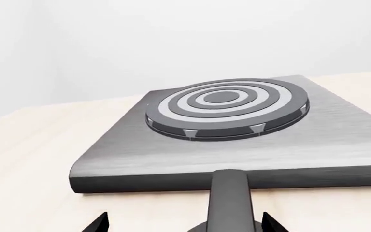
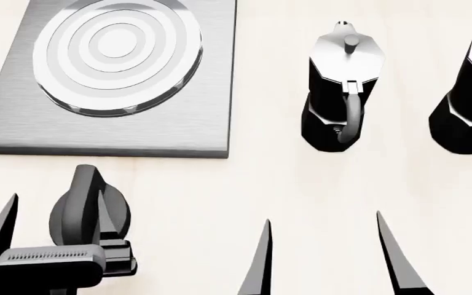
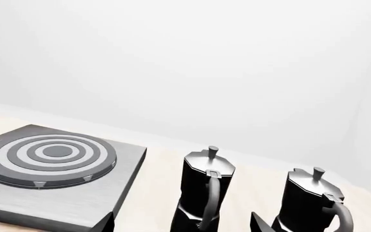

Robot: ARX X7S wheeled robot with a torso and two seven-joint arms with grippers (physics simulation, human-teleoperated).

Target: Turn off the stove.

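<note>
The stove (image 2: 179, 123) is a brushed-grey slab at the far left, with a round burner (image 2: 117, 52) of pale and grey rings. It also shows in the left wrist view (image 1: 314, 145) and the right wrist view (image 3: 102, 203). The black ridged knob (image 2: 84, 206) stands on the table in front of the slab, its ridge pointing toward the stove. My left gripper (image 2: 56, 200) is open around the knob (image 1: 229, 198), which lies between the fingers, nearer one of them. My right gripper (image 2: 324, 227) is open and empty, low over the table in front of the pots.
Two black-and-silver moka pots (image 2: 343, 92) (image 2: 469, 98) stand to the right of the stove, handles toward me. They also show in the right wrist view (image 3: 205, 193) (image 3: 311, 203). The table is pale wood (image 2: 244, 184); a white wall lies behind.
</note>
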